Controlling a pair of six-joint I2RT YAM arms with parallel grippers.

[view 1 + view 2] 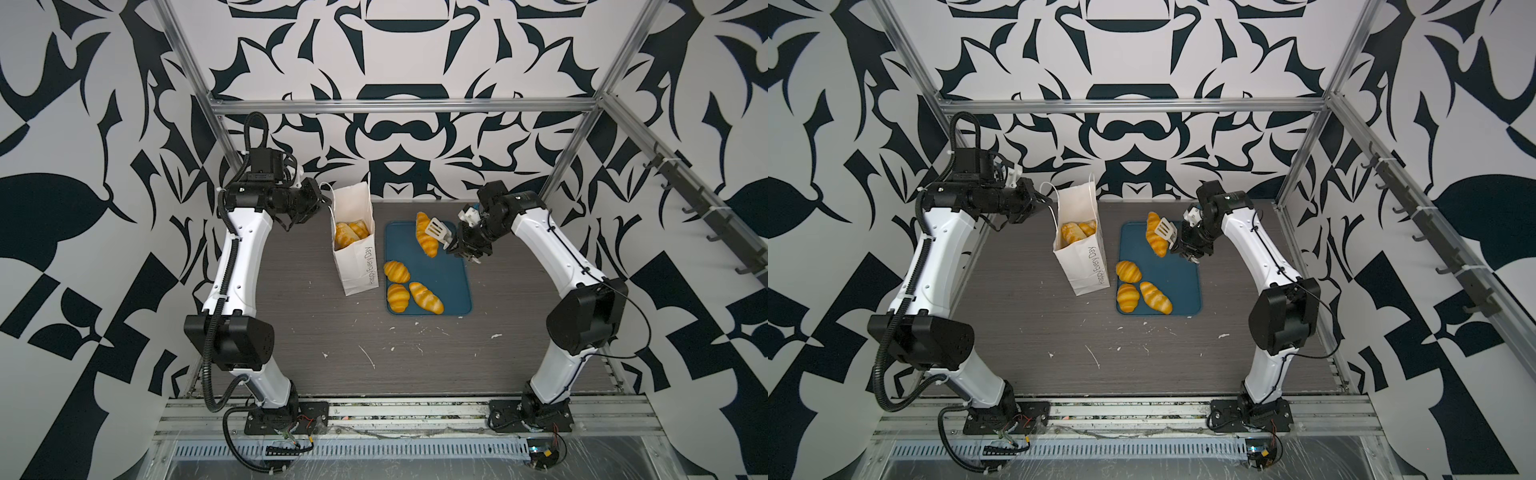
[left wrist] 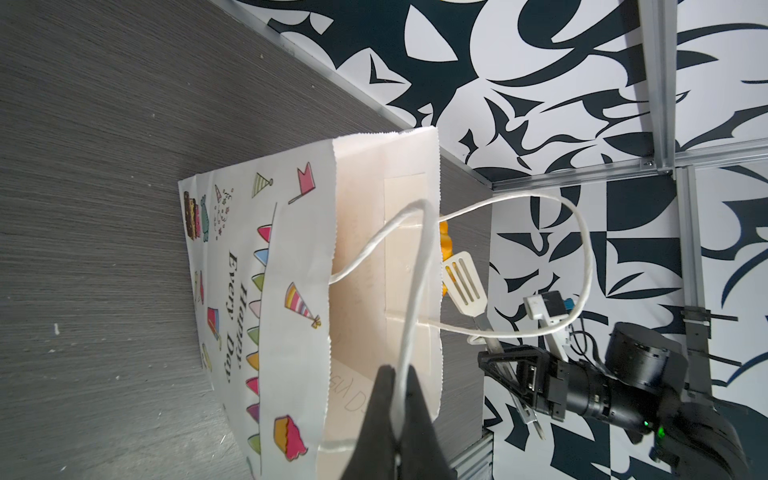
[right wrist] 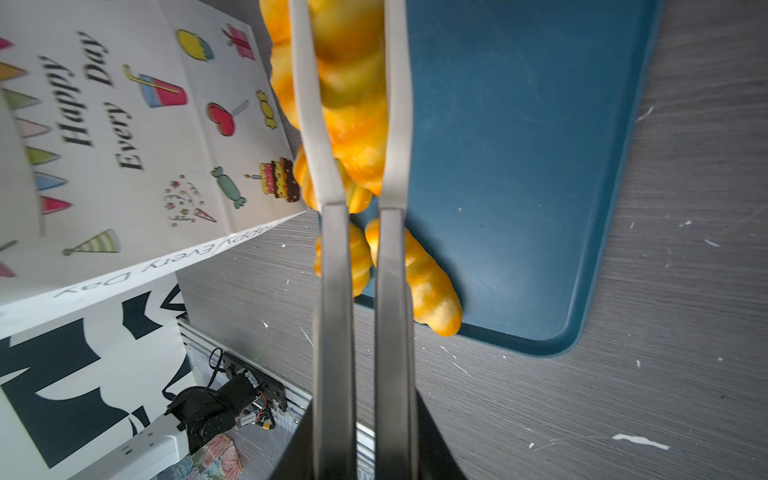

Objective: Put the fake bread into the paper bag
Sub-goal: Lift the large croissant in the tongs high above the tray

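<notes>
The white paper bag [image 1: 358, 262] [image 1: 1086, 262] stands open on the table, with fake bread [image 1: 351, 233] inside it. My left gripper [image 1: 322, 203] [image 2: 398, 372] is shut on the bag's near cord handle [image 2: 415, 266]. My right gripper [image 1: 455, 245] [image 3: 365, 415] is shut on metal tongs [image 1: 436, 228] [image 3: 332, 291]. The tongs clamp a croissant [image 1: 426, 243] [image 3: 353, 104] above the far part of the blue tray [image 1: 449, 282]. Three croissants [image 1: 396, 271] [image 1: 397, 297] [image 1: 426, 297] lie on the tray's near left part.
The tray [image 1: 1179, 282] lies right beside the bag, to its right. The bag stands near the back wall, inside the metal frame posts [image 1: 224, 129]. White flecks [image 1: 368, 357] dot the grey table in front.
</notes>
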